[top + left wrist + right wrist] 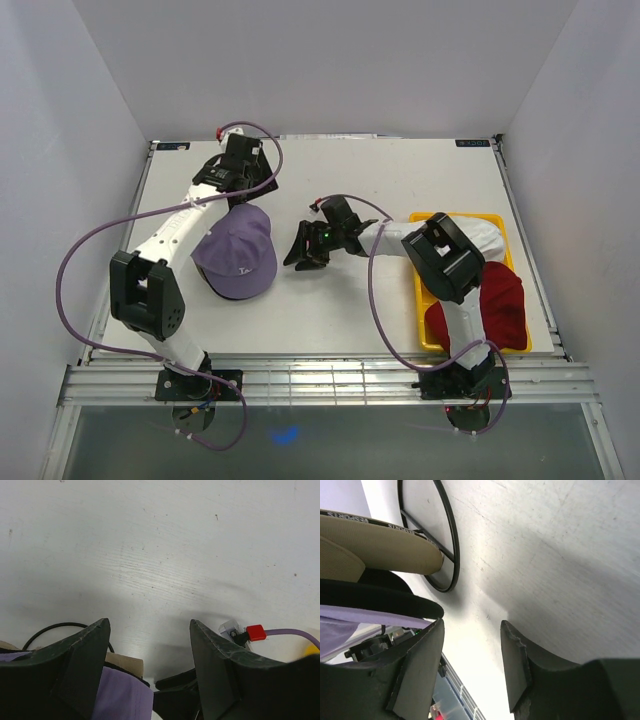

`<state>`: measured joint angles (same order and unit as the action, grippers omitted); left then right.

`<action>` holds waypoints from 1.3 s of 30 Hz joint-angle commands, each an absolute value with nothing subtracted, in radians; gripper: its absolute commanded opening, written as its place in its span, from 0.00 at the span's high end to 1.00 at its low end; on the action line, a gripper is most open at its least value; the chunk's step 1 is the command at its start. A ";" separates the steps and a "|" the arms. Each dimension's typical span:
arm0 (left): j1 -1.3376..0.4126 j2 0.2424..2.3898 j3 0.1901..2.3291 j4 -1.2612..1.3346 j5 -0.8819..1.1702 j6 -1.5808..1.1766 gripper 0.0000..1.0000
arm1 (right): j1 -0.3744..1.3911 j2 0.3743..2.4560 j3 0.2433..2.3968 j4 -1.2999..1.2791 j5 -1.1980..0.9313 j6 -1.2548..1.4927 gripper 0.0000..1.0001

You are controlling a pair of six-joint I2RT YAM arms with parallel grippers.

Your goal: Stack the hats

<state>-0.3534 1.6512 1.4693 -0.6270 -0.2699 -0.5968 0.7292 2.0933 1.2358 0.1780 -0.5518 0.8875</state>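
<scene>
While the lavender cap is topping a pile over a black brim and tan brim, left of centre on the worktop, the white cap and dark red cap are lying in the yellow tray at the right, partly hidden under the right arm, which is nearer them. Right fingers, just right of the pile, and left fingers, at its far edge, are gaping empty.
</scene>
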 commanded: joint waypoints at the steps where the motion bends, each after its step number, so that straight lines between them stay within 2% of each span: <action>1: -0.345 1.579 1.551 -0.678 -0.247 -0.563 0.24 | 0.718 2.016 1.295 0.086 -0.508 0.822 0.45; 10: -0.345 1.568 1.701 -0.670 -0.233 -0.509 0.23 | 0.700 1.953 1.348 0.002 -0.477 0.770 0.44; 18: -0.345 1.545 1.804 -0.667 -0.141 -0.509 0.23 | 0.643 1.847 1.425 -0.176 -0.431 0.720 0.44; 24: -0.345 1.526 1.819 -0.640 -0.011 -0.561 0.23 | 0.525 1.617 1.401 -0.334 -0.335 0.675 0.44; 31: -0.367 1.529 1.735 -0.546 0.142 -0.643 0.24 | 0.243 1.206 1.255 -0.463 -0.311 0.661 0.43; 39: -0.552 1.578 1.622 -0.416 0.160 -0.713 0.24 | 0.065 0.974 1.239 -0.626 -0.345 0.640 0.38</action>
<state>-0.4843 1.5818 1.6855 -0.5034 0.1143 -0.6670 0.1043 1.0023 1.2438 -0.5358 -0.3237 0.6647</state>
